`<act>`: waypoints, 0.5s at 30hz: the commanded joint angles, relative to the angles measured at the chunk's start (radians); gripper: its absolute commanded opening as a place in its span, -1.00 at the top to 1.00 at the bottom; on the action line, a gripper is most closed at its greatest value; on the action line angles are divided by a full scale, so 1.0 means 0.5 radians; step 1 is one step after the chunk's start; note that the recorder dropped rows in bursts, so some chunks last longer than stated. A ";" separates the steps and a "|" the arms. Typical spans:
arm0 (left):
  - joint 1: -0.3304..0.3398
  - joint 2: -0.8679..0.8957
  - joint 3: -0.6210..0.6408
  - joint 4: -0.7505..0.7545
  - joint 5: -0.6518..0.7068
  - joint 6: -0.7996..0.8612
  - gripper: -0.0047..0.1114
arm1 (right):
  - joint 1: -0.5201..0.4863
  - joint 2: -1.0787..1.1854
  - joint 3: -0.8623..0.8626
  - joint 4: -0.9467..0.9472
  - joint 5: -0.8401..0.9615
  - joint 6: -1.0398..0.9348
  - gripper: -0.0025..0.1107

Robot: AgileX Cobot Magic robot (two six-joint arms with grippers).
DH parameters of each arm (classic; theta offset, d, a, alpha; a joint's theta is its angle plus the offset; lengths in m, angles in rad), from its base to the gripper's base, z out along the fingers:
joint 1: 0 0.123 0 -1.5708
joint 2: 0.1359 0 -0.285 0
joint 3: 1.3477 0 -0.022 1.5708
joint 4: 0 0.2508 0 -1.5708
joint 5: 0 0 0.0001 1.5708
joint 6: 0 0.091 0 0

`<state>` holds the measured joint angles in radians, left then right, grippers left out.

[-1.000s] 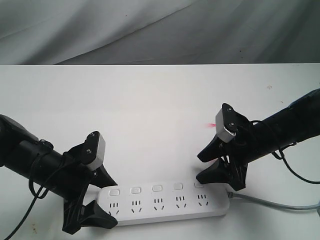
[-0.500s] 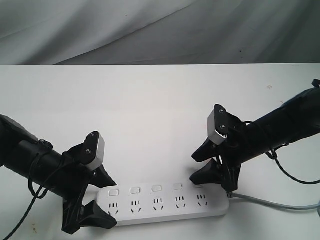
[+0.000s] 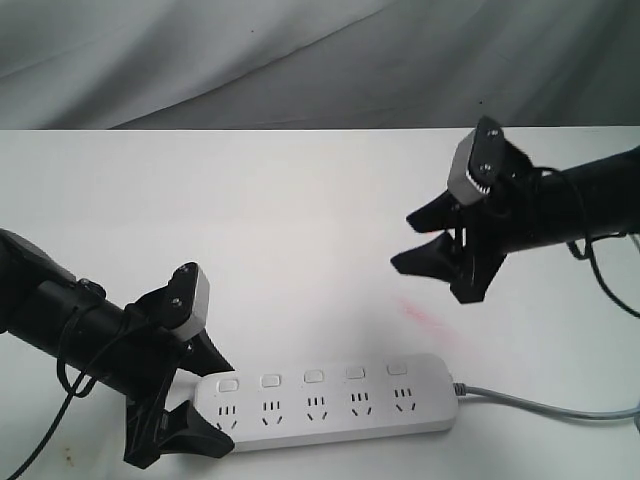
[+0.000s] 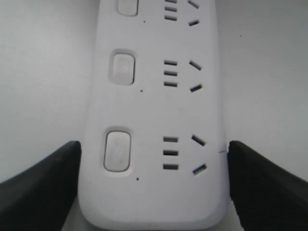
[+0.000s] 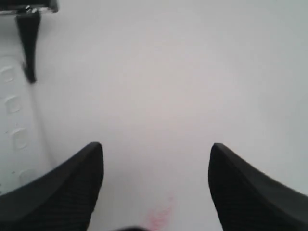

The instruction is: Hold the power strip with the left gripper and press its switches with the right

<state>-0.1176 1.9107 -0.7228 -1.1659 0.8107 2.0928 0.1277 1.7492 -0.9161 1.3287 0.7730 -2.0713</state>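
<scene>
Nearest the camera, no change. The power strip (image 3: 330, 398) lies flat along the near edge of the table (image 3: 300, 220), same spot as a second ago. The left gripper (image 3: 222, 405) stays clamped across the strip's rounded end, one finger on each long side. The grey cord (image 3: 540, 405) runs off the other end, toward the right.

Further back is the one change. The right gripper (image 3: 403, 242) was down at the cord end a second ago, with its lower finger at the last of the switches (image 3: 313, 377). Now it is lifted and pulled back, well apart from the strip, over bare table. Its jaws are part open and hold nothing.

Judgement: the press on the end switch is likely over and the arm is backing off, either finished or resetting. All five switches are uncovered now, but I cannot tell pressed from unpressed.

A faint pink smear (image 3: 420, 312) marks the table between the strip and the right gripper. The grey cloth backdrop (image 3: 300, 60) is unchanged.

Views:
- The left wrist view shows the grip itself, both black fingers (image 4: 43, 178) against the strip's edges, with the nearest switch between them. The exterior view half hides this.
- The right wrist view confirms the empty jaws and nothing under them except the smear, with the strip only at the frame's edge.
- Only the exterior view shows both grippers whole and the gap between them.
</scene>
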 commanded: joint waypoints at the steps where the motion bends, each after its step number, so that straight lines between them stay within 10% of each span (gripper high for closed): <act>1: -0.007 0.006 -0.005 0.005 -0.006 0.002 0.38 | -0.024 -0.253 0.003 0.046 -0.328 0.254 -0.08; 15: -0.007 0.006 -0.005 0.005 -0.006 0.002 0.38 | -0.024 -1.227 0.003 0.677 -1.449 0.555 -0.08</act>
<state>-0.1176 1.9107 -0.7228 -1.1659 0.8107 2.0928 0.1228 1.2078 -0.9161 1.5759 0.1540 -1.8052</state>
